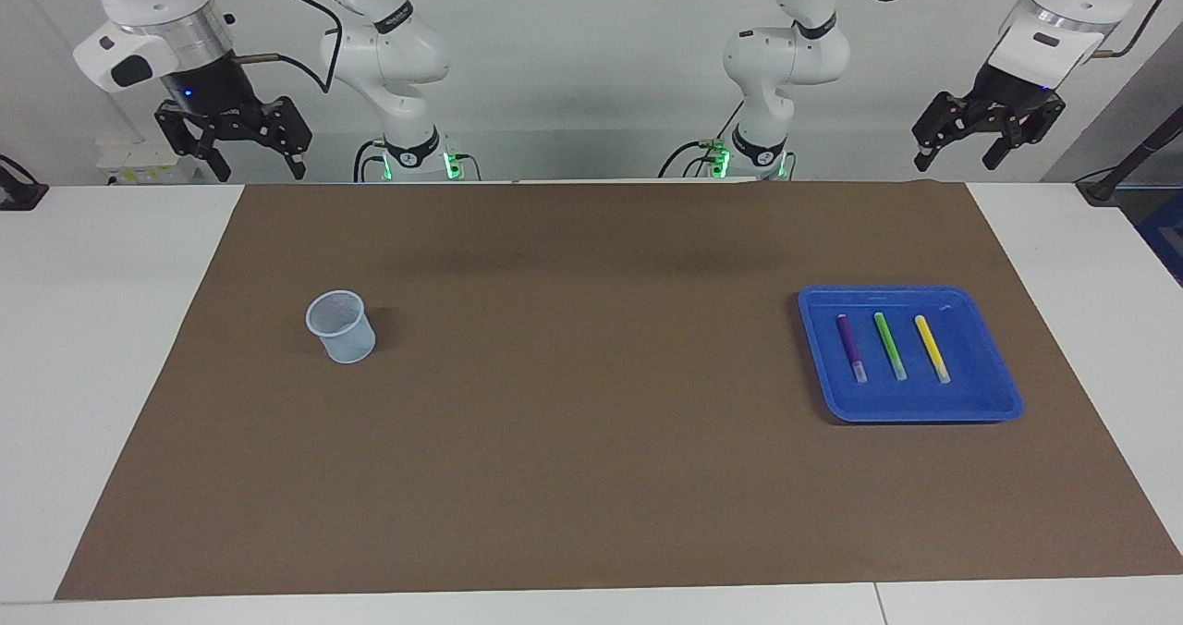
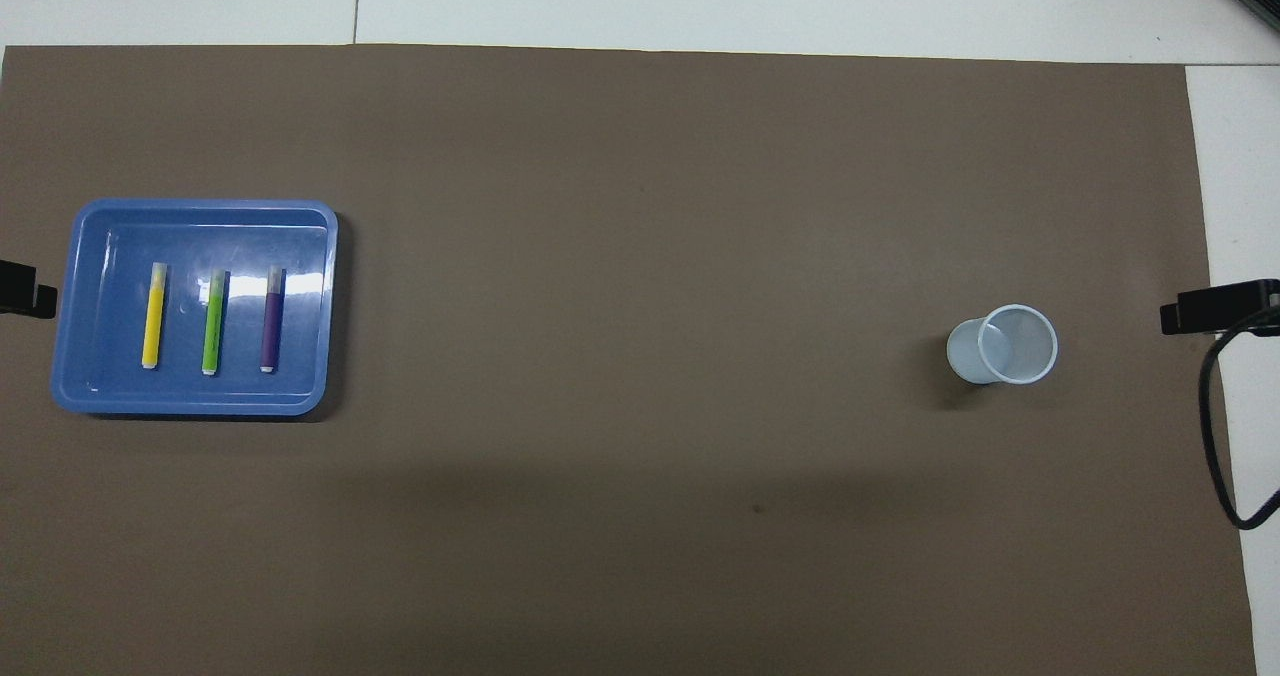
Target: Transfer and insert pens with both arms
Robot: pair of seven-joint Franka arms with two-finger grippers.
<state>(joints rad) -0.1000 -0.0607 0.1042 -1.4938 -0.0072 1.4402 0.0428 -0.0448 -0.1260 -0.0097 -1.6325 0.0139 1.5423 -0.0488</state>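
Note:
Three pens lie side by side in a blue tray (image 1: 980, 403) (image 2: 90, 396) toward the left arm's end of the table: purple (image 1: 850, 346) (image 2: 271, 330), bright green (image 1: 890, 344) (image 2: 213, 332), yellow (image 1: 931, 347) (image 2: 153, 326). Their pale cap ends point away from the robots. A pale blue cup (image 1: 342, 327) (image 2: 1005, 346) stands upright and empty toward the right arm's end. My left gripper (image 1: 963, 153) is open and empty, raised at the tray's end of the table, waiting. My right gripper (image 1: 259, 165) is open and empty, raised at its own end, waiting.
A brown mat (image 1: 591, 477) (image 2: 640, 516) covers most of the white table (image 1: 102, 348). The tray and the cup both stand on it, wide apart. A black cable (image 2: 1215, 436) hangs at the edge of the overhead view.

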